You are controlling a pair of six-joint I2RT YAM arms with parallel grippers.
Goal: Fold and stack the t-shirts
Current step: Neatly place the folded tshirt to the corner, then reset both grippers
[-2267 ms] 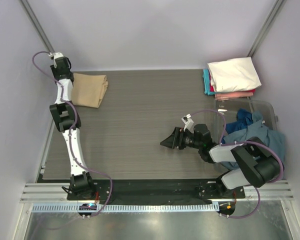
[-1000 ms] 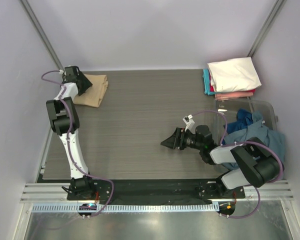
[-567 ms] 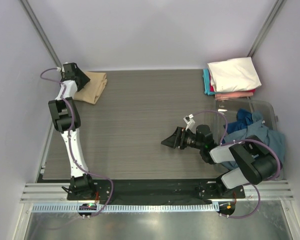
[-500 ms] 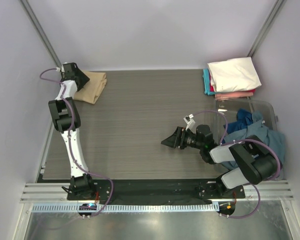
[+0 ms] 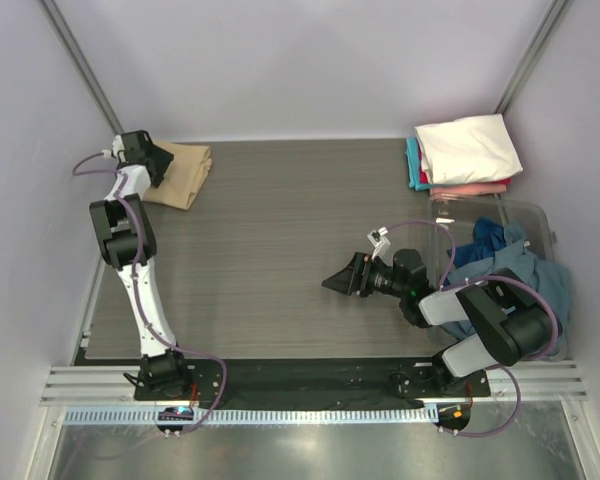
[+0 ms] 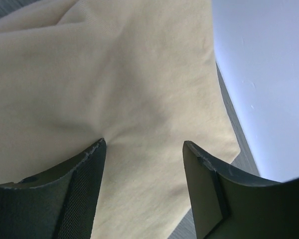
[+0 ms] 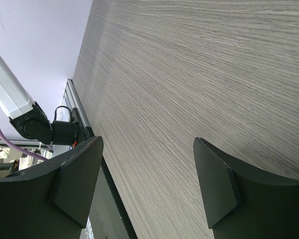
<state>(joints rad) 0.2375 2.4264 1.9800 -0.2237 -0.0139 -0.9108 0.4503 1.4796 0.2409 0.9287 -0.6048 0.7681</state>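
**Grey wood-grain table, pale walls around**

On the table [image 5: 280,200], the folded tan t-shirt [image 5: 185,172] lies at ten o'clock. My left gripper [image 6: 144,144] sits right over it, jaws apart, pinching nothing. My right gripper [image 7: 147,142], toward four o'clock, gapes wide, holding nothing.

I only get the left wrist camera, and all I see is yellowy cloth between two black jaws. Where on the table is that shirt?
Observer: The tan t-shirt lies folded at the far left corner of the table, with the left gripper over its left edge.
Operator: Are there more shirts somewhere?
Observer: Yes. A folded stack sits at the far right corner, with a white one on top.
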